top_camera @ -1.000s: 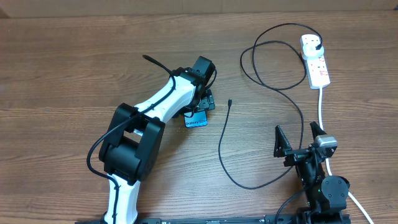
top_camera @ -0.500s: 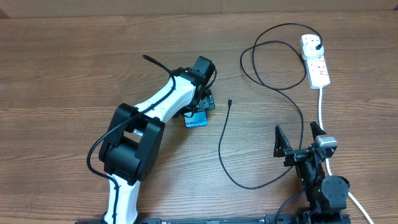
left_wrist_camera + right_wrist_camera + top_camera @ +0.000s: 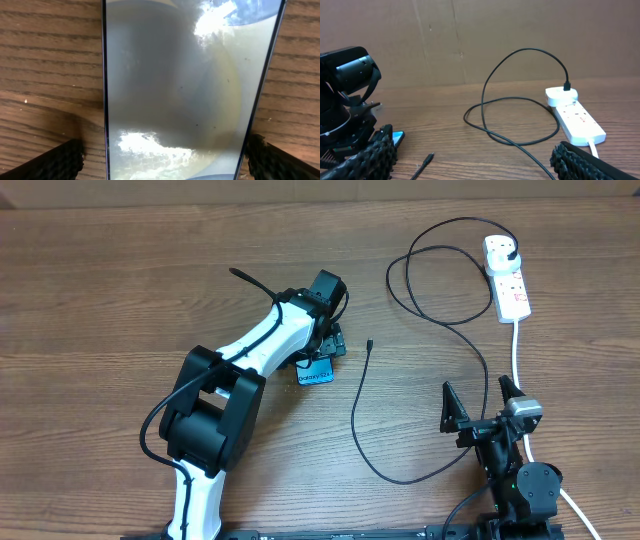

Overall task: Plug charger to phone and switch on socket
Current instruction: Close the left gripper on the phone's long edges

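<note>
Black charger tip [image 3: 369, 346] lies unmoved near the phone [image 3: 316, 373], which the left gripper [image 3: 167, 165] still straddles wide open, seemingly without contact, while the right gripper [image 3: 478, 402] waits open too, so plugging hasn't begun.

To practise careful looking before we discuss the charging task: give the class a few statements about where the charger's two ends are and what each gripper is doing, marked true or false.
1. The charger's connector tip is plugged into the phone. False: the tip lies free on the table, apart from the phone.
2. The charger's black plug sits in the socket. True.
3. The right gripper is shut on the charger cable. False: it is open and holds nothing.
4. The left gripper is open, with the phone between its fingers. True.
</note>
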### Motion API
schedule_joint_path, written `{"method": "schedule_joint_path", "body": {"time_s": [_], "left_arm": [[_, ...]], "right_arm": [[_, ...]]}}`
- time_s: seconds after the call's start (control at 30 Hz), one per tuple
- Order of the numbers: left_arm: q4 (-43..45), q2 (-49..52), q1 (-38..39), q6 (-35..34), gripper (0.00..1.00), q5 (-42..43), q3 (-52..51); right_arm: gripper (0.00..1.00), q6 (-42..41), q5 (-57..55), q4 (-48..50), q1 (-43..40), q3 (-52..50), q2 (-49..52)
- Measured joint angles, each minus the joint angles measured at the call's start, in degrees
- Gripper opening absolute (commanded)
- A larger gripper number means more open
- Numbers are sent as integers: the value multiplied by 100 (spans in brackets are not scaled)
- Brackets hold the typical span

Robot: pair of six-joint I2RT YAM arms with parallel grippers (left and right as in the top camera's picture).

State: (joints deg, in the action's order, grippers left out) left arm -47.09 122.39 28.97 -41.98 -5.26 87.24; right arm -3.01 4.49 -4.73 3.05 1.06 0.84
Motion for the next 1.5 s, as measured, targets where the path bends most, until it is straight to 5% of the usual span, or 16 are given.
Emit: {"method": "schedule_joint_path", "body": {"time_s": [1.5], "left_arm": [[48,0,0,0,98,-42,0]], "right_arm": [[100,2,2,0,0,0,0]]}}
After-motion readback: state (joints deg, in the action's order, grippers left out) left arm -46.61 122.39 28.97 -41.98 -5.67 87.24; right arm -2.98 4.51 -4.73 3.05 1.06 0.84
